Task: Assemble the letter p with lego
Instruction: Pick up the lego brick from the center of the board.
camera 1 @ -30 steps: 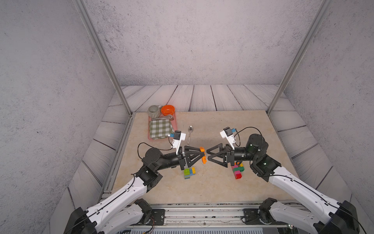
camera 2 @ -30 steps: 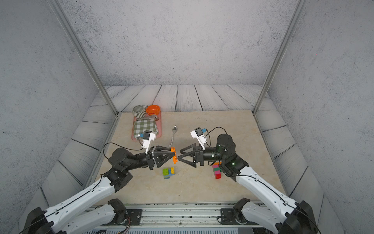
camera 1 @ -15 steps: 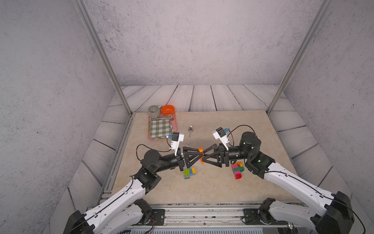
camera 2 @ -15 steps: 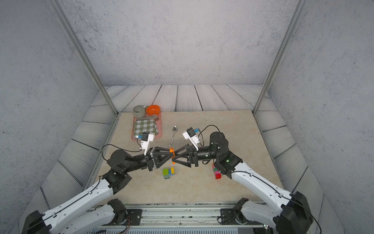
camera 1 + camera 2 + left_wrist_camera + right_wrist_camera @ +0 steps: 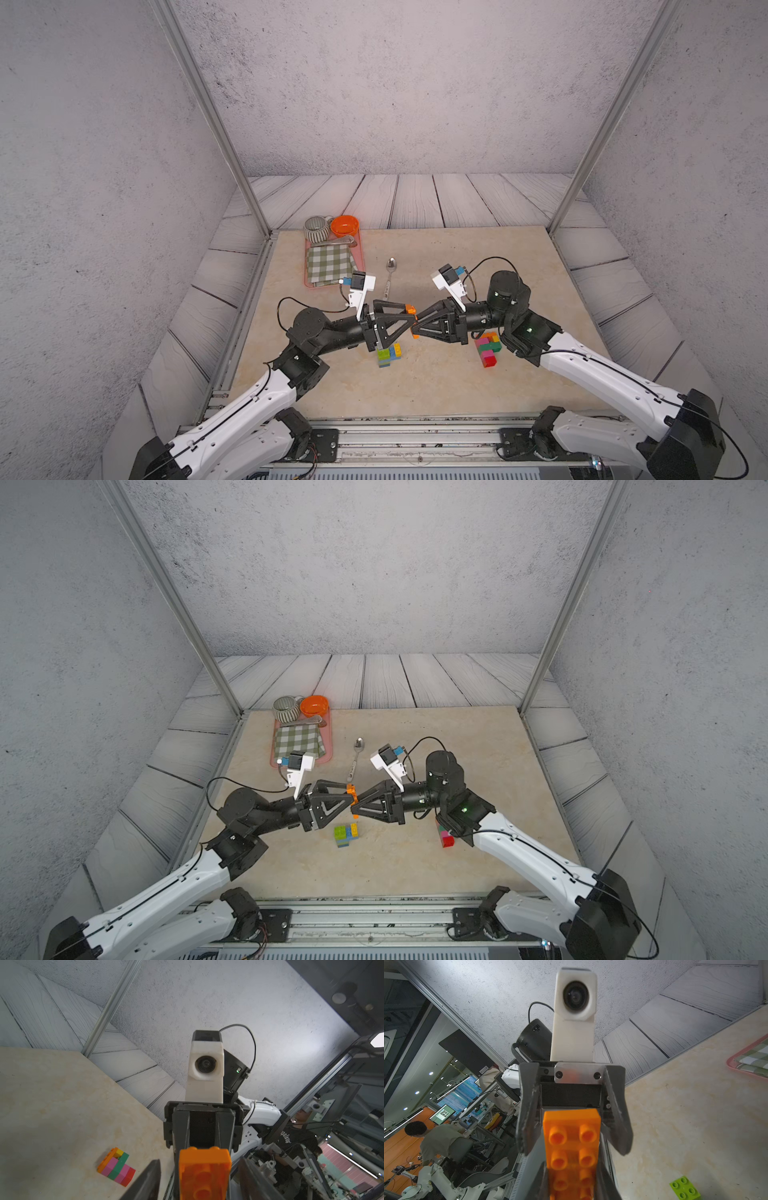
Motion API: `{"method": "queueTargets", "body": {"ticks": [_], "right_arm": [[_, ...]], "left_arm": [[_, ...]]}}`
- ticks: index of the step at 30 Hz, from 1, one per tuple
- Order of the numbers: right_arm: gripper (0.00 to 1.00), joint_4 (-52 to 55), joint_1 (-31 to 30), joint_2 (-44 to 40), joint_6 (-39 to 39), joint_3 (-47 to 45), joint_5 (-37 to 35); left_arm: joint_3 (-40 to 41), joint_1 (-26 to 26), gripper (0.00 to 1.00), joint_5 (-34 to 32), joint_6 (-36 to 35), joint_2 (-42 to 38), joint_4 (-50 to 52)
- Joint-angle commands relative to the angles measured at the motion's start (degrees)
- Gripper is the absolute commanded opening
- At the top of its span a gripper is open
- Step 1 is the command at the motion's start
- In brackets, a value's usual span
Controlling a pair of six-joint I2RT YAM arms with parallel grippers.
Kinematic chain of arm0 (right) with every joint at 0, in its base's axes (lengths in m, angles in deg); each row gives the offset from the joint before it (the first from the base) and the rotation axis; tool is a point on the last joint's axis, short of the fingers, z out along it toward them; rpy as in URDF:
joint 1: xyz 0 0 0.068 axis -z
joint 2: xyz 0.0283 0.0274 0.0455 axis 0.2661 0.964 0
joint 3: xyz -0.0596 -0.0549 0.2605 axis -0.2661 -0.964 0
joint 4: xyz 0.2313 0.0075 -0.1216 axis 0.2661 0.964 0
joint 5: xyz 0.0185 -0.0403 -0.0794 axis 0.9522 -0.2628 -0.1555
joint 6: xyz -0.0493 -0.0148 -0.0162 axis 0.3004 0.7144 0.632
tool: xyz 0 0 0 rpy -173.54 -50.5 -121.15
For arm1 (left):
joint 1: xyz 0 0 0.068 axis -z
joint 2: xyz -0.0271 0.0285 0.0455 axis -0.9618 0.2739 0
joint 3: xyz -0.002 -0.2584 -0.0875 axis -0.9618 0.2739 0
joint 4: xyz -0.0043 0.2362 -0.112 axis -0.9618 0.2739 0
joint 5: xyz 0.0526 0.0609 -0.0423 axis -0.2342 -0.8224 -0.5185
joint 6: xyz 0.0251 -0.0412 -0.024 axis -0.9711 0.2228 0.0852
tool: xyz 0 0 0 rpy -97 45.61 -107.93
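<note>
Beige stone-look tabletop [image 5: 419,386], grey textured walls [image 5: 415,104] around. Above it we find an orange oblong studded plastic brick [image 5: 410,309] in mid-air, where two black grippers meet tip to tip. The right gripper [image 5: 418,325] clamps one end; the left gripper [image 5: 406,319] is spread, clear of the brick. We judge it light, rigid and slick: pinch the flat long walls. A lime-and-blue brick cluster [image 5: 388,354] and a pink-and-red brick cluster [image 5: 487,348] lie beneath.

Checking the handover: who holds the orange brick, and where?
The right gripper clamps the orange brick by the sides of one end; the left gripper stands open around the other end.
</note>
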Motion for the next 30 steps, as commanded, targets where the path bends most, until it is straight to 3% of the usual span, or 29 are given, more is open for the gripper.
{"method": "queueTargets", "body": {"ticks": [1,8,15,22,30], "right_arm": [[0.1,1.04,-0.32,-0.45,1.63,1.35,0.93],[0.1,1.06,-0.41,0.02,1.13,1.35,1.69],[0.11,1.83,-0.8,0.42,1.39,1.56,2.38],[0.36,3.47,-0.88,1.25,1.75,3.06,2.05],[0.44,1.9,-0.8,3.41,-0.01,5.03,2.91]], "left_arm": [[-0.83,-0.33,0.67,-1.02,-1.1,-2.07,1.04],[-1.54,-0.33,0.58,-0.85,-1.64,-1.61,2.43],[-1.62,-0.32,0.41,-0.83,-1.29,-0.17,2.07],[-1.15,-0.33,0.37,-0.74,-1.07,0.29,1.39],[0.3,-0.33,0.37,-0.94,-0.32,-0.56,0.57]]}}
